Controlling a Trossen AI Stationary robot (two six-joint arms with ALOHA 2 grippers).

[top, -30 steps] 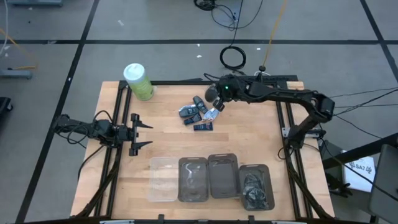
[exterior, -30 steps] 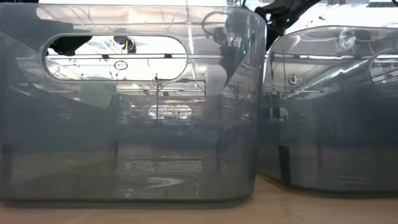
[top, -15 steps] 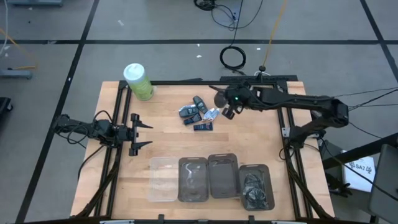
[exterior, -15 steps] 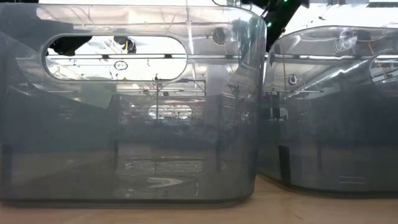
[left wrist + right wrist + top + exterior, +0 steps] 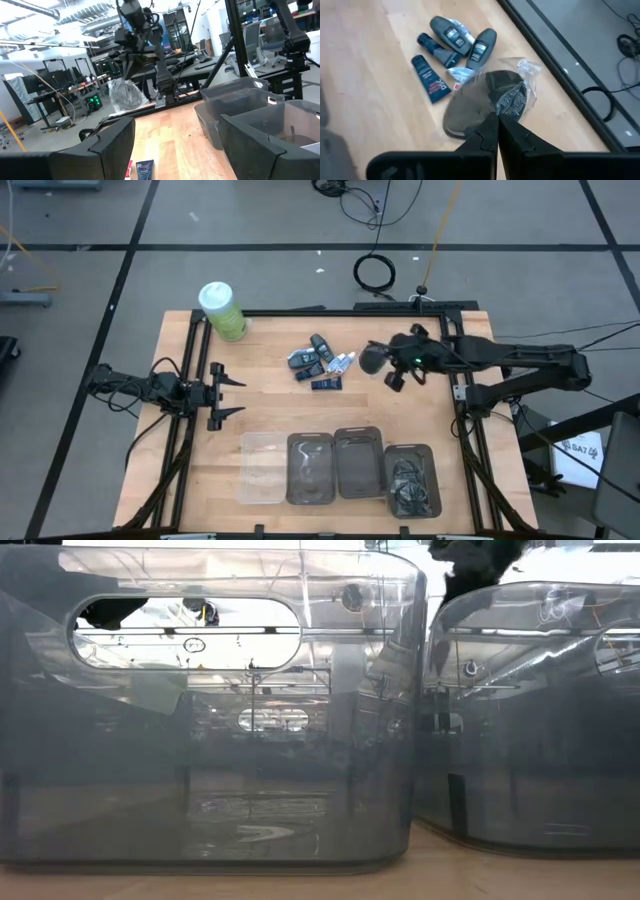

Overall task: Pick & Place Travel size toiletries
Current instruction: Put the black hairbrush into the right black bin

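Note:
The travel size toiletries [image 5: 320, 365] lie in a small pile on the far middle of the table; in the right wrist view they are dark navy tubes [image 5: 452, 32] and a pale sachet [image 5: 462, 74]. My right gripper [image 5: 386, 363] hangs to the right of the pile, shut on a clear plastic bag with a dark oval object [image 5: 470, 107] inside. My left gripper [image 5: 228, 395] waits open near the table's left edge, touching nothing. My right gripper pinches the crumpled clear plastic bag [image 5: 512, 102] between its two shut fingers, coming from above. The bag with the dark oval object hangs below the fingers [image 5: 124, 95], lifted clear of the table. Which edge or fold of the bag it has is hidden by the fingers.
Several clear bins stand in a row along the near edge [image 5: 262, 467] [image 5: 358, 462] [image 5: 412, 478]. A tall green canister with a white lid [image 5: 222, 310] stands at the far left corner. Bare wood lies between the pile and the bins.
My right gripper has moved from over the pile toward the table's right edge and a little nearer, staying shut and carrying the bagged dark object clear of the table. The toiletries have stayed where they were.

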